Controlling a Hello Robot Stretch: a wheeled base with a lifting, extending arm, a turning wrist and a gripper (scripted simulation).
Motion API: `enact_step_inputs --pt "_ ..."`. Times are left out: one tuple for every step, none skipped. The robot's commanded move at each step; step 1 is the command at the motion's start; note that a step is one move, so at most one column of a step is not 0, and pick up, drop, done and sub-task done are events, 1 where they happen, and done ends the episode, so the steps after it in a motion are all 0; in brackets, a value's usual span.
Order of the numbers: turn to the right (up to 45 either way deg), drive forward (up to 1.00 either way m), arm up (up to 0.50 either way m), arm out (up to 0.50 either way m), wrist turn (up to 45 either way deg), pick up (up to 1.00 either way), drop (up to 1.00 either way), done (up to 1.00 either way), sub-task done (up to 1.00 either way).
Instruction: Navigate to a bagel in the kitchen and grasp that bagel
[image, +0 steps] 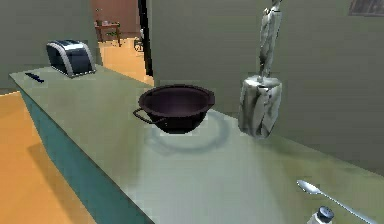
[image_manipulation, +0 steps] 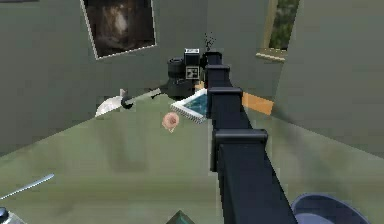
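Note:
A small tan-pink ring, shaped like a bagel (image_manipulation: 171, 121), lies on the grey-green countertop (image_manipulation: 120, 160) in the arm side view. The dark arm (image_manipulation: 238, 140) rises from the bottom edge and ends just past the ring, with its white marker squares (image_manipulation: 212, 60) at the top. The gripper (image_manipulation: 142, 98) reaches left from its dark body (image_manipulation: 180, 70), and its thin fingers end by a white object (image_manipulation: 112, 105) lying on the counter. I cannot tell whether the gripper holds anything, nor whether it is over or beside the ring.
The forward view has a dark bowl (image: 177, 106), a silvery sculpture (image: 262, 90), a toaster (image: 70, 57), a spoon (image: 330, 198) and a doorway (image: 120, 35). The arm side view has a teal tray (image_manipulation: 192, 103), a wall picture (image_manipulation: 120, 25) and a blue bowl (image_manipulation: 325, 210).

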Motion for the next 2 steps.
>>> enact_step_inputs --pt "0.0 0.00 0.00 0.00 33.0 0.00 0.00 0.00 0.00" --pt "0.0 0.00 -0.10 0.00 0.0 0.00 0.00 0.00 0.00"
